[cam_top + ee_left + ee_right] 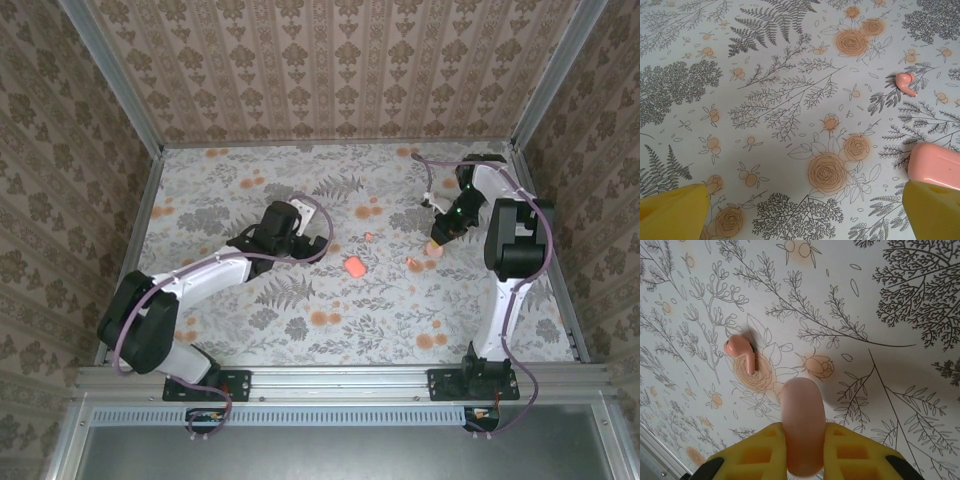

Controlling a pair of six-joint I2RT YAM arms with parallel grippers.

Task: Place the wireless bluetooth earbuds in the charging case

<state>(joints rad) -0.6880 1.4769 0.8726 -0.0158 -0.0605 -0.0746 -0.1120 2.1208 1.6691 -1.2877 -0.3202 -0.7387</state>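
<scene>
Neither bud is in the case yet, so this reads as the gathering step. The case [353,266] lies mid-bench [230,190], its lid seemingly down, at 4 o'clock from the left fingers [675,210], which stand apart and empty. One bud [369,236] lies at 1 o'clock from the case, the other [408,262] at 3 o'clock. The right fingers [765,450] are clamped on a rounded pink piece [801,405] I cannot identify. The next move likely calls for opening the case, then pinching a bud precisely.
</scene>
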